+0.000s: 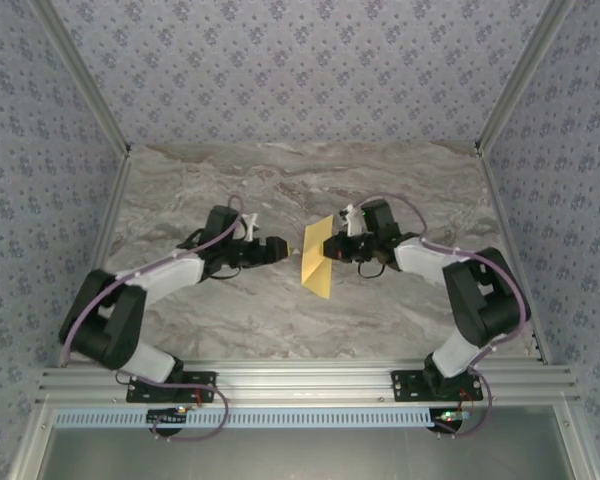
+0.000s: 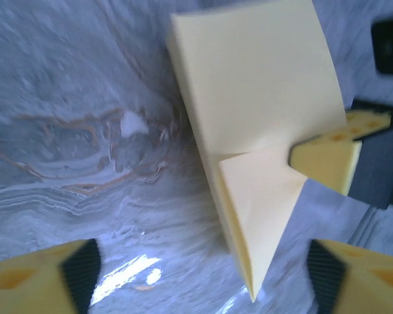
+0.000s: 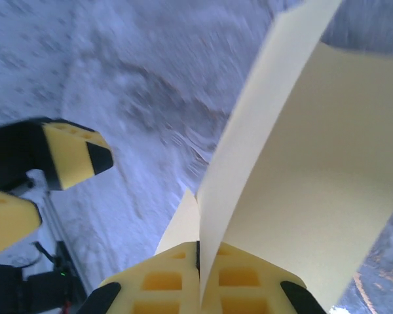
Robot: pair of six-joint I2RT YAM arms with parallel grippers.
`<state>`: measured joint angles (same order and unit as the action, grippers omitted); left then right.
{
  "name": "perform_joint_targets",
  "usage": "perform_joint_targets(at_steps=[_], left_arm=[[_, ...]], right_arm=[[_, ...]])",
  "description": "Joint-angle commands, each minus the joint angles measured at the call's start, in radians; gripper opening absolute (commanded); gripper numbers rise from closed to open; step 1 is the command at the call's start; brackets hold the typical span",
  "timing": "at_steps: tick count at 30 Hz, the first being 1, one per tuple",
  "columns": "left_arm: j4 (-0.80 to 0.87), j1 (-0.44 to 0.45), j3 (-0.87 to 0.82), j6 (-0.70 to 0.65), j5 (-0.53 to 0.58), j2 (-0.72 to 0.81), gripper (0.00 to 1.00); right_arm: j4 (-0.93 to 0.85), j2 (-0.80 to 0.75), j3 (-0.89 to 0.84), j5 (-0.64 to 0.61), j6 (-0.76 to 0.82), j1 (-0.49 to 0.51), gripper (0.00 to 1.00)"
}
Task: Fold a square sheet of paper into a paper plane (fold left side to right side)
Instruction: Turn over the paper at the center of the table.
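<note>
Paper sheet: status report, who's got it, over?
Left gripper open, beside paper sheet. Right gripper shut on its edge. Sheet upright, part folded. Nothing blocking.

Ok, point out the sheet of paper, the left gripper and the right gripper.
sheet of paper (image 2: 255, 85), left wrist view, on its flat upper face.
left gripper (image 1: 282, 249), top external view, between its open fingertips.
right gripper (image 3: 198, 254), right wrist view, at the seam where its fingers pinch the sheet.
</note>
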<state>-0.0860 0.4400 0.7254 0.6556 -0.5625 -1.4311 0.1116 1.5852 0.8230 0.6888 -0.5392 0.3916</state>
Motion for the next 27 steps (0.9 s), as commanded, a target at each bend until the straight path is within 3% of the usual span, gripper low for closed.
perform_joint_targets(at_steps=[1, 6, 9, 17, 21, 27], left_arm=[[-0.158, -0.045, -0.036, 0.146, -0.039, 0.132, 0.98], [-0.319, -0.056, -0.004, 0.291, -0.147, 0.199, 0.98], [-0.438, -0.037, 0.019, 0.374, -0.197, 0.193, 0.98], [-0.486, 0.060, 0.108, 0.379, -0.210, 0.186, 0.97], [-0.503, 0.072, 0.115, 0.380, -0.206, 0.194, 0.88], [-0.532, 0.076, 0.110, 0.400, -0.201, 0.208, 0.62]], right_arm=[[0.090, -0.126, 0.033, 0.118, -0.024, -0.057, 0.00], [0.110, -0.205, 0.118, 0.226, -0.064, -0.054, 0.00], [0.089, -0.234, 0.177, 0.229, -0.066, -0.009, 0.00], [0.097, -0.246, 0.277, 0.210, -0.110, 0.091, 0.01], [0.146, -0.249, 0.279, 0.206, -0.169, 0.095, 0.01], [0.181, -0.257, 0.265, 0.205, -0.213, 0.094, 0.01]])
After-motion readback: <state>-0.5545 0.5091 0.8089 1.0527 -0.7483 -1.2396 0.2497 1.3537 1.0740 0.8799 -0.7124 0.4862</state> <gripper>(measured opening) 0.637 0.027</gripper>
